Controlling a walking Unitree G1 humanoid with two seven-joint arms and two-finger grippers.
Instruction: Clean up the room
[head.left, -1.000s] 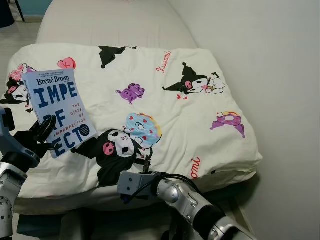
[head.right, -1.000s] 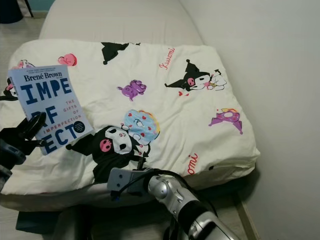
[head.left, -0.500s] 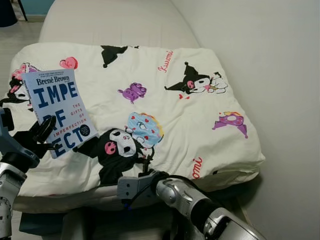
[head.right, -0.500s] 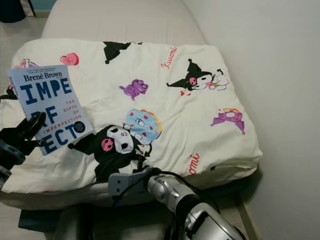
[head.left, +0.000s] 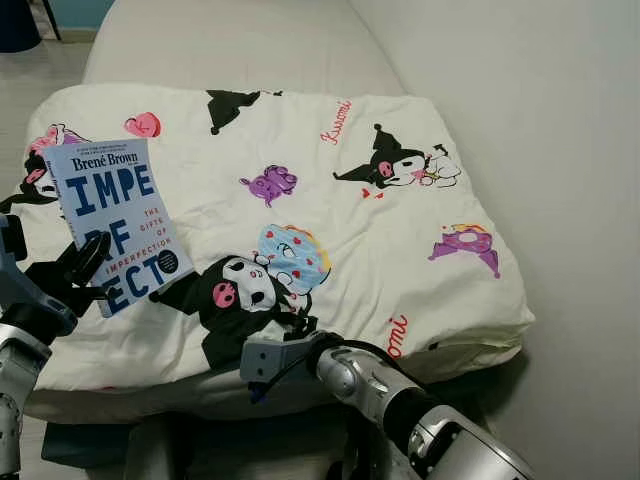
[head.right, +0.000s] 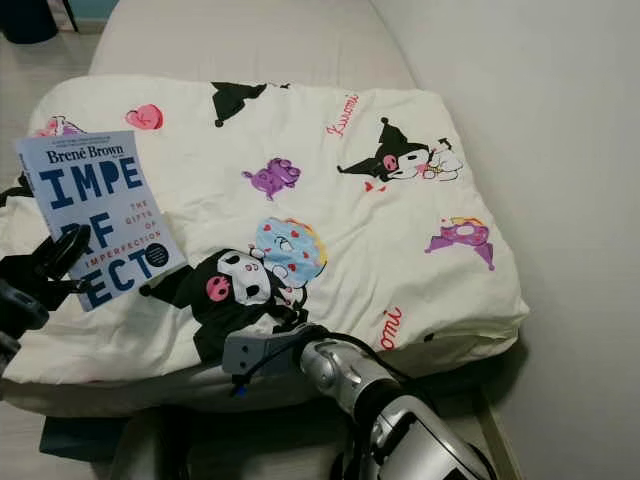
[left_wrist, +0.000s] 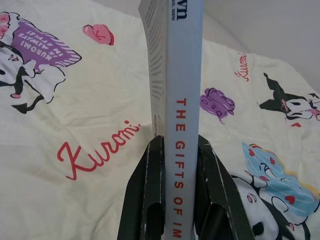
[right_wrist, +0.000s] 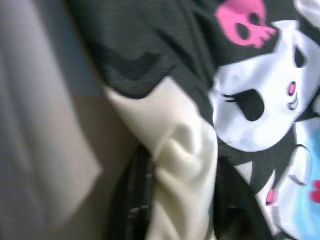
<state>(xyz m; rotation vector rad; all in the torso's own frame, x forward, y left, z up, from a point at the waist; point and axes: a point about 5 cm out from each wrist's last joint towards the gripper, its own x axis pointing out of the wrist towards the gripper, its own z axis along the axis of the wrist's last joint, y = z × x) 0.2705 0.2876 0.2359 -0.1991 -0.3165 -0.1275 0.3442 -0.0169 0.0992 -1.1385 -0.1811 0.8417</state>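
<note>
A cream blanket (head.left: 330, 230) with cartoon prints covers the near end of the bed. At the left my left gripper (head.left: 78, 272) holds a pale blue book (head.left: 112, 215) upright above the blanket, shut on its lower edge. The left wrist view shows the book's spine (left_wrist: 183, 115) squeezed between the two black fingers (left_wrist: 151, 192). My right gripper (head.left: 303, 328) is at the blanket's front edge, beside the black cartoon print. In the right wrist view a fold of cream fabric (right_wrist: 182, 165) is bunched between its fingers (right_wrist: 134, 192), so it is shut on the blanket.
The beige mattress (head.left: 230, 45) stretches away beyond the blanket. A pale wall (head.left: 570, 150) runs close along the bed's right side. A dark blue object (head.left: 80, 445) lies below the bed's front edge at the left. Light floor (head.left: 30, 70) shows at the far left.
My right gripper has crept a little forward onto the blanket's front edge. The book and left gripper hold their place. The camera has shifted slightly.
</note>
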